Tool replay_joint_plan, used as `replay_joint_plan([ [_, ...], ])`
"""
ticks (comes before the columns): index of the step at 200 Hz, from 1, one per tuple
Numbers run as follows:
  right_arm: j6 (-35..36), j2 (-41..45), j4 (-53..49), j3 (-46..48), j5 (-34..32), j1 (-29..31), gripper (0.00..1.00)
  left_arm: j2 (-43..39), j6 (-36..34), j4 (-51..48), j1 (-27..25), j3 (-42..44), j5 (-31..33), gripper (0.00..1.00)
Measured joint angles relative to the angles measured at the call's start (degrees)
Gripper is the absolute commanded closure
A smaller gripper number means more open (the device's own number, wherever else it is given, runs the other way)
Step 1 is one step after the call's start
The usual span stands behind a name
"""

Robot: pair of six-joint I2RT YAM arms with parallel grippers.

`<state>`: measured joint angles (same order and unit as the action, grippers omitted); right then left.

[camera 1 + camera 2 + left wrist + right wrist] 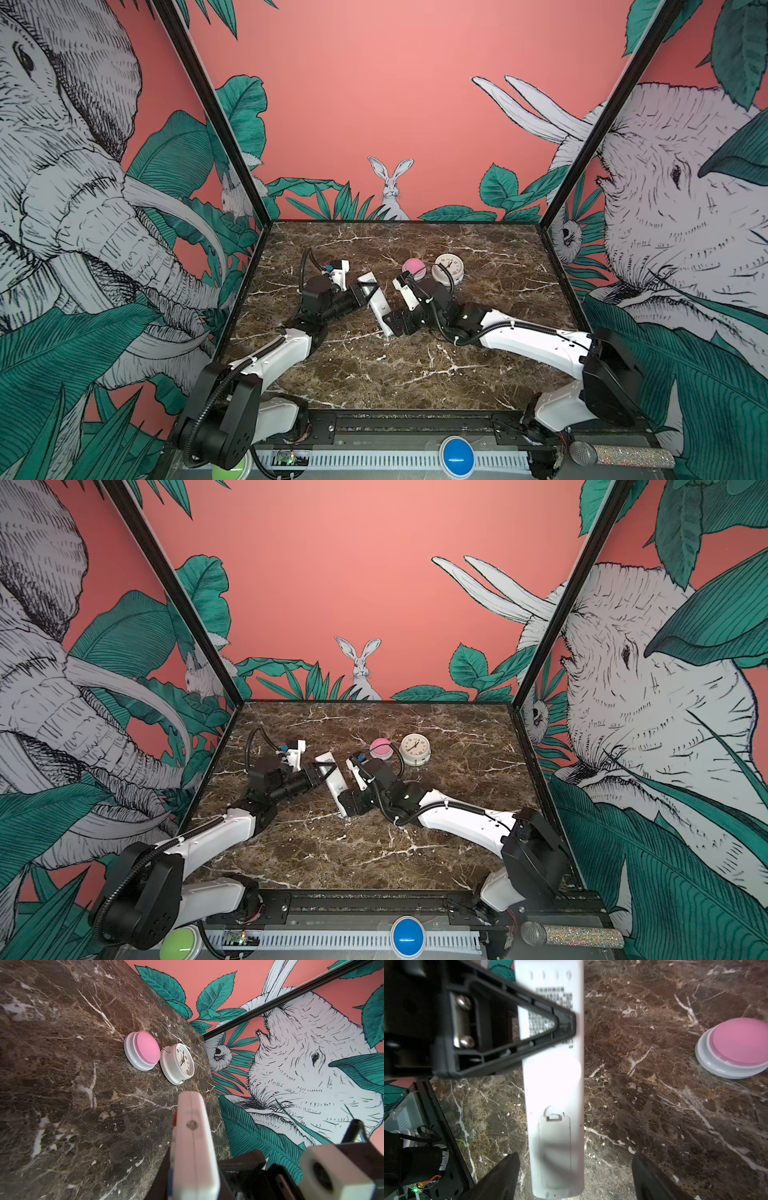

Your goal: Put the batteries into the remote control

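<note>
The white remote control [379,305] [336,783] is held lengthwise over the table's middle with its plain back up. My left gripper [368,289] [193,1167] is shut on its upper half, one finger [562,1022] lying across the printed label. The battery cover [555,1147] sits closed in its recess at the remote control's [554,1088] near end. My right gripper [390,324] [574,1159] is open, its fingers on either side of that end and not touching it. The batteries are out of view. The remote control [193,1147] is held clear of the marble.
A pink dome button [413,268] [737,1043] and a round white clock [449,266] [178,1064] stand just behind the right arm. A blue button [457,455], a green button [180,945] and a microphone [623,455] sit along the front rail. Printed walls enclose the marble table [395,374].
</note>
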<state>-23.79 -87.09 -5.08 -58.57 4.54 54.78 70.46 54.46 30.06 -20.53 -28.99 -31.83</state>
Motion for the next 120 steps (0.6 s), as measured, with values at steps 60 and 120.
replay_joint_plan([
  [60,0.02,-4.09,0.15,-0.24,0.87,0.63,0.15,0.00,0.46,-0.09,0.00,-0.02,0.37,1.00],
  [120,0.24,-6.64,1.18,-1.33,1.64,0.66,0.26,0.02,1.05,0.20,0.00,-0.02,0.85,1.00],
])
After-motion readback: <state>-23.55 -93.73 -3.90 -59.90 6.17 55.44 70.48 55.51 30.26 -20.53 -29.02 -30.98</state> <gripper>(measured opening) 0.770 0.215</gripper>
